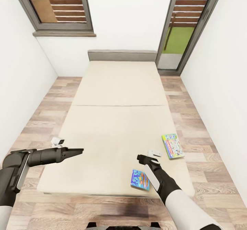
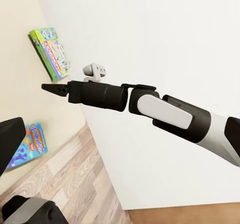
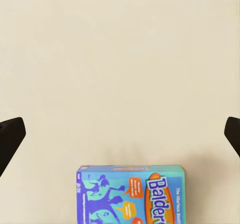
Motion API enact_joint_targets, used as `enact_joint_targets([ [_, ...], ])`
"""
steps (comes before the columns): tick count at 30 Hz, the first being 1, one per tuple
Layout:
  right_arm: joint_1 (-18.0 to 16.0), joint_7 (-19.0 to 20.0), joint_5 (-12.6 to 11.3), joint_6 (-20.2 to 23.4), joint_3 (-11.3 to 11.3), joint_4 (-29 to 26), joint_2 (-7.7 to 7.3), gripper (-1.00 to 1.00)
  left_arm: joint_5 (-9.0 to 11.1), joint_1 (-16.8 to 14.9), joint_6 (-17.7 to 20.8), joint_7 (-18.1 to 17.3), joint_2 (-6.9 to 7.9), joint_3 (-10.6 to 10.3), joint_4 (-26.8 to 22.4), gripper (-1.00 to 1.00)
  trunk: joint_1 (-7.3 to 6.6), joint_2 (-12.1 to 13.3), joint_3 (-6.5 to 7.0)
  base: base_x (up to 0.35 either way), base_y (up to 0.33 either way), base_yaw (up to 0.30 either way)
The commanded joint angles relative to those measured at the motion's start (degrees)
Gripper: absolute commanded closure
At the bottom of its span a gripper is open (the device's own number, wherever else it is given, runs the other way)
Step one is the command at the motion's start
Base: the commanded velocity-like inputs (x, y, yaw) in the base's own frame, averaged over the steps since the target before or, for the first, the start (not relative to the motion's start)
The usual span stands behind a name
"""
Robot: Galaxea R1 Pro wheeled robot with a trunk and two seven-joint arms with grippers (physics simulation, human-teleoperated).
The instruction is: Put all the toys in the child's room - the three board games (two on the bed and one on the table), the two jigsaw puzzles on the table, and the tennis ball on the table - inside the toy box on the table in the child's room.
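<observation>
On the beige bed [image 1: 116, 96], near its foot end at the right, lie two board games. The blue and orange one [image 1: 140, 180] [image 3: 131, 194] [image 2: 30, 144] lies closest to me, and the pale green-edged one [image 1: 172, 146] [image 2: 50, 53] is further up by the right edge. My right gripper [image 1: 140, 158] [image 3: 120, 139] [image 2: 47, 87] hovers open over the mattress just past the blue game, with nothing between its fingers. My left gripper [image 1: 79, 151] is open and empty over the bed's left part, pointing towards the right arm.
The bed's grey headboard [image 1: 121, 55] stands against the far wall between a window [image 1: 56, 7] at the left and a glass door. The glass door [image 1: 187, 27] is at the back right. Strips of wood floor [image 1: 51, 99] run along both sides, with white walls close by.
</observation>
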Motion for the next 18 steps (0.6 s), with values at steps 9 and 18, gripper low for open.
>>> enact_joint_targets([
  [9, -0.04, -0.48, -0.4, 0.23, 0.27, -0.06, -0.04, -1.0, -0.02, -0.02, 0.62, -0.23, 0.23, 0.11, -0.01, -1.0, 0.03, -0.1, -0.86, 0.0, 0.0, 0.0],
  [18, -0.04, -0.48, -0.4, 0.21, 0.27, -0.06, -0.04, -1.0, -0.2, -0.02, 0.58, -0.23, 0.25, 0.07, -0.01, -1.0, 0.03, -0.1, -1.64, 0.0, 0.0, 0.0],
])
